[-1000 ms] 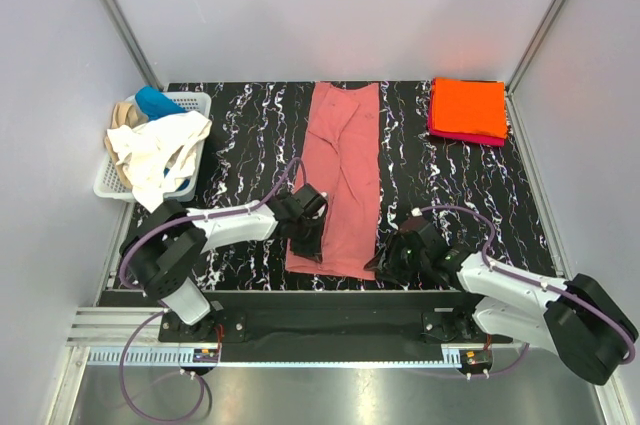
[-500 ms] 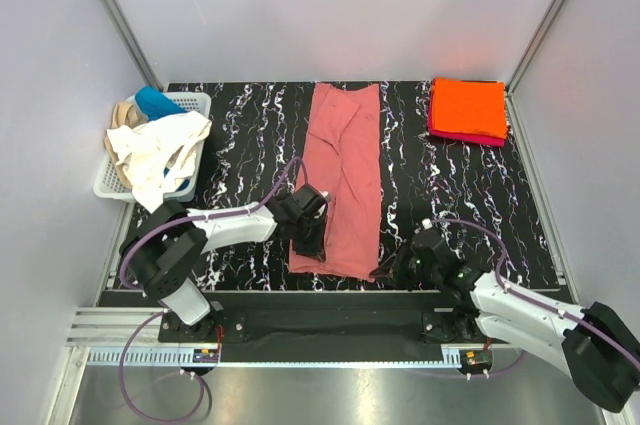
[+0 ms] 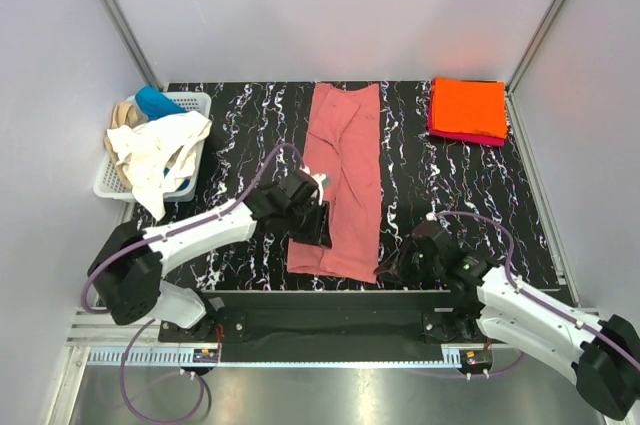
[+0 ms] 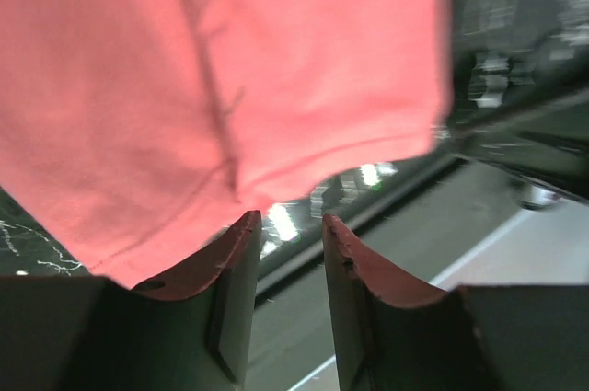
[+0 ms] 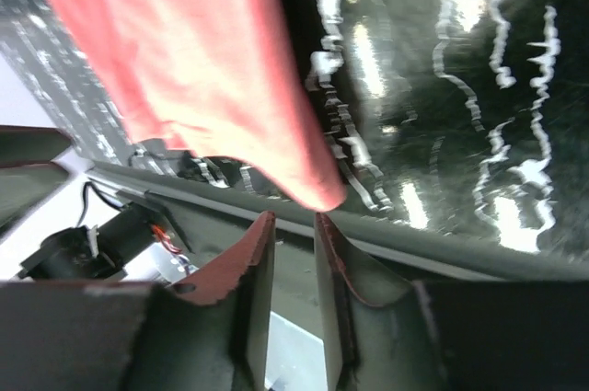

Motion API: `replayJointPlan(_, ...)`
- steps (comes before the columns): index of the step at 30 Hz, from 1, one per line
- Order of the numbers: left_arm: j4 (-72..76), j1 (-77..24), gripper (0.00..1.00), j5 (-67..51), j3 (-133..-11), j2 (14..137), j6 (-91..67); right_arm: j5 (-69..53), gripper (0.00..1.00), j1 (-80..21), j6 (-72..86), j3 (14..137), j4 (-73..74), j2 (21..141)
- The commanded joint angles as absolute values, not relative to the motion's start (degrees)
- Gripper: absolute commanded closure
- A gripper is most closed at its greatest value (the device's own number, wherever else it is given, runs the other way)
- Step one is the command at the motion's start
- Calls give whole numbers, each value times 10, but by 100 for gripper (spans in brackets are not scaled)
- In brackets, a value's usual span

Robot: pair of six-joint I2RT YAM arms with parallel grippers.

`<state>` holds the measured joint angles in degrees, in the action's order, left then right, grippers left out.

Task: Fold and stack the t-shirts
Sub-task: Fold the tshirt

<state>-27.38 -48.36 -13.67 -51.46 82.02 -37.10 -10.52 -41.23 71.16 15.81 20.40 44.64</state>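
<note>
The salmon-pink t-shirt [image 3: 345,170] lies as a long strip down the middle of the black marbled table [image 3: 450,195]. My left gripper [image 3: 311,236] is over its near left edge. In the left wrist view the gripper [image 4: 290,221] has its jaws slightly parted with nothing between them, and the pink hem [image 4: 230,87] lies just past the tips. My right gripper [image 3: 387,270] is at the shirt's near right corner. In the right wrist view the gripper [image 5: 293,216] is narrowly parted and empty, and the pink corner [image 5: 313,184] is just beyond the tips.
A folded orange tee [image 3: 468,105] lies on a magenta one [image 3: 462,135] at the back right. A white lattice basket [image 3: 108,183] at the left holds cream-white [image 3: 160,150], tan [image 3: 124,115] and blue [image 3: 154,102] tees. The table's near edge and rail lie right below both grippers.
My right gripper has barely moved and still sits at the shirt's near right corner. My left gripper has moved slightly away from the near edge, along the shirt's left edge.
</note>
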Motion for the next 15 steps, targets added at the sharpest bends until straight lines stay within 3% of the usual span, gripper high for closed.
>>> replayJointPlan(1, -301, -467, 65, -135, -553, 793, -338, -76, 71, -412, 693, 209, 265, 438)
replayJointPlan(3, -301, -453, 72, -134, -539, 810, -336, -69, 76, -413, 675, 234, 259, 450)
replayJointPlan(9, -252, -446, 80, -122, -479, 846, -354, -56, 85, -412, 590, 307, 222, 599)
replayJointPlan(15, -213, -462, 83, -124, -416, 839, -387, -66, 91, -413, 594, 254, 186, 701)
